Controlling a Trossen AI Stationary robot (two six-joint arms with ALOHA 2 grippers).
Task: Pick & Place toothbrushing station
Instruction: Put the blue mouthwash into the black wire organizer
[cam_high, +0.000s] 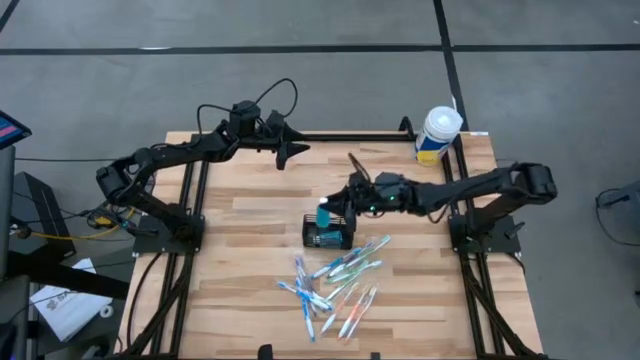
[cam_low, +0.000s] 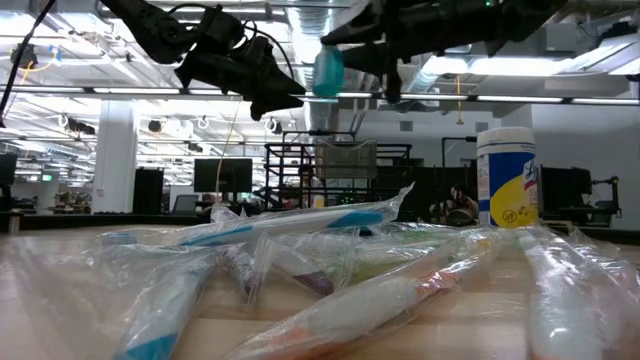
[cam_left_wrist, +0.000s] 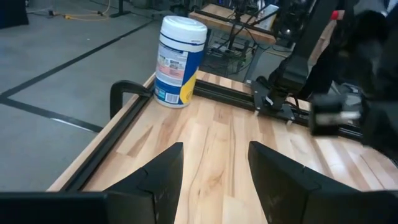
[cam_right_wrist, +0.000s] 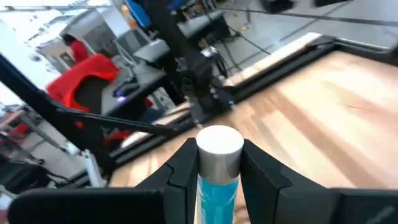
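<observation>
High view: light wooden slatted table (cam_high: 250, 215) with black frame rails; the small black wire-mesh caddy (cam_high: 328, 236), the toothbrushing station, sits near table centre, just behind a loose heap of clear-wrapped toothbrushes (cam_high: 335, 285). White cylindrical tub with yellow-and-blue label (cam_high: 437, 135) stands at the far right corner.

Right hand (cam_right_wrist: 219, 163) hangs directly above the caddy, fingers closed on a teal tube with a white cap (cam_right_wrist: 217, 165), held upright, cap up. Left hand (cam_left_wrist: 214, 167) waits over the far left part of the table, fingers spread, holding nothing.

Risks (judgement):
- tube may catch the mesh rim or miss its compartment if the descent is off-line, tipping or shoving the light caddy
- grip sits near the cap; tube could swing or slip
- a shoved caddy would run into the wrapped brushes just beside it

Writing: tub label shows print and a round symbol, too small to read; tube shows no legible text
</observation>
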